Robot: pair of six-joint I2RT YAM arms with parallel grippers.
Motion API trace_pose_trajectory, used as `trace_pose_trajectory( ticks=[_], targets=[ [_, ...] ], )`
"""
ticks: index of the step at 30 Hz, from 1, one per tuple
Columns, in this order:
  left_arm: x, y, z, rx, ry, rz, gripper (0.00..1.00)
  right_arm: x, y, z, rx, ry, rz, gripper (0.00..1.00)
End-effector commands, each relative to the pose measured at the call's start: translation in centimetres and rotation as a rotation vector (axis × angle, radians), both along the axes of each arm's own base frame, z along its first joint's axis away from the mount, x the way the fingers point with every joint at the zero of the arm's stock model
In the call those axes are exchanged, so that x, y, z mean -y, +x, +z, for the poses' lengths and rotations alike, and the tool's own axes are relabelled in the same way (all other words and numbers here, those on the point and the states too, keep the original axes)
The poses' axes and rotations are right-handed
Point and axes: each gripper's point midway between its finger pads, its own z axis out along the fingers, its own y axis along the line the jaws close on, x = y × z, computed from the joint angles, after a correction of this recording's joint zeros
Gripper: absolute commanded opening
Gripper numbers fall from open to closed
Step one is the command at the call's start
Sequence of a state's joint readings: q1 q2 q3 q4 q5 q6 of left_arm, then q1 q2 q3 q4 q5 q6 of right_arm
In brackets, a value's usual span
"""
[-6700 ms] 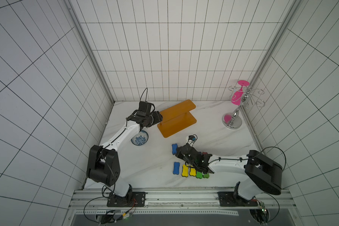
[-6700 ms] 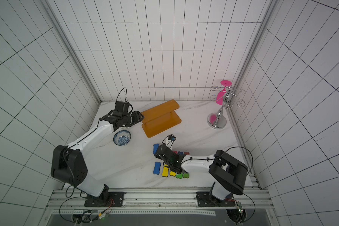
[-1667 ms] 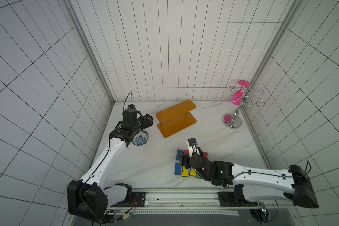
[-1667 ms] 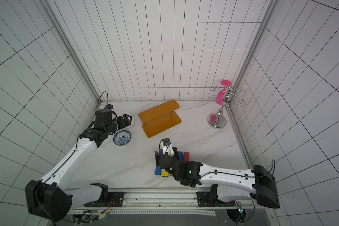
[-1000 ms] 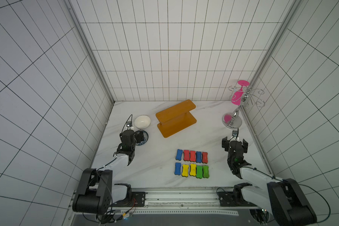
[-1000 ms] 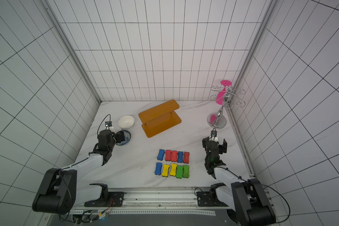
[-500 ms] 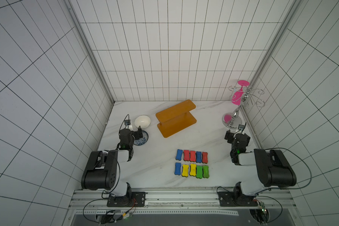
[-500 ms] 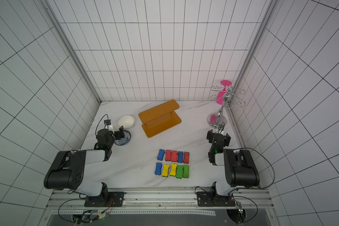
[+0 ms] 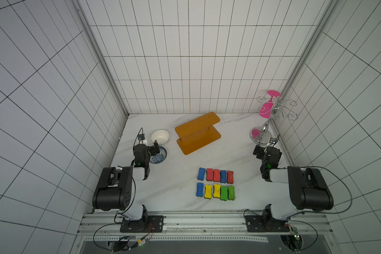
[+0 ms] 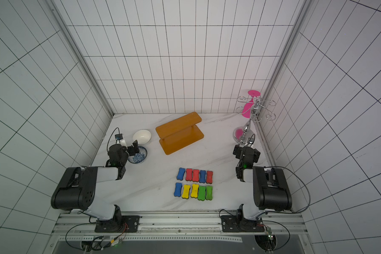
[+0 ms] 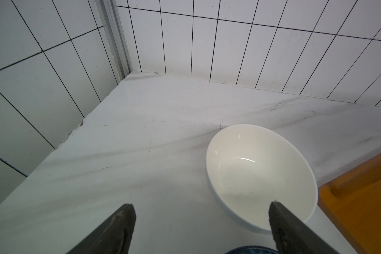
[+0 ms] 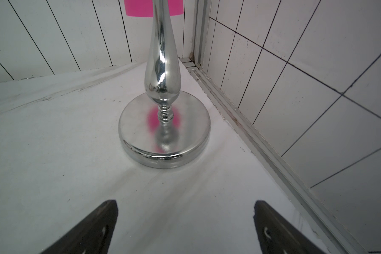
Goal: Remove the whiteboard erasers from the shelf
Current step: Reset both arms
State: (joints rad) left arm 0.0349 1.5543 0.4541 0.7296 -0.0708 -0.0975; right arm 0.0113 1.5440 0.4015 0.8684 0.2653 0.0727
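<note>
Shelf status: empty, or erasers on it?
Empty. In a top view both boards of the shelf show bare orange; all ten erasers lie in two rows on the table, apart from it.

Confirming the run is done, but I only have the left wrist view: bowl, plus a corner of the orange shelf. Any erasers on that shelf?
Observer: None. Both boards of the shelf are bare in both top views.
Operator: Where are the erasers?
Observer: All ten erasers lie on the table in front of the shelf, in two rows of five.
Operator: Is the right gripper holding anything?
Observer: No. The right gripper is open and empty, facing the base of the silver rack.
</note>
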Motion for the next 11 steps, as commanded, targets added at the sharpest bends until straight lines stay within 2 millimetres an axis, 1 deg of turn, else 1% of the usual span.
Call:
trace_pose_trajectory(
  ticks=[1, 5, 11],
  targets=[
    [-0.37, 0.48, 0.14, 0.006, -0.003, 0.017, 0.98, -0.14, 0.03, 0.15, 0.001, 0.003, 0.004, 0.99],
    [-0.42, 0.59, 0.21, 0.007, -0.005, 0.022, 0.98, -0.97, 0.68, -0.18, -0.026, -0.001, 0.050, 0.99],
    [-0.43, 0.45, 0.29, 0.011, -0.004, 0.022, 0.98, -0.91, 0.33, 0.02, -0.014, 0.012, 0.060, 0.99]
  ],
)
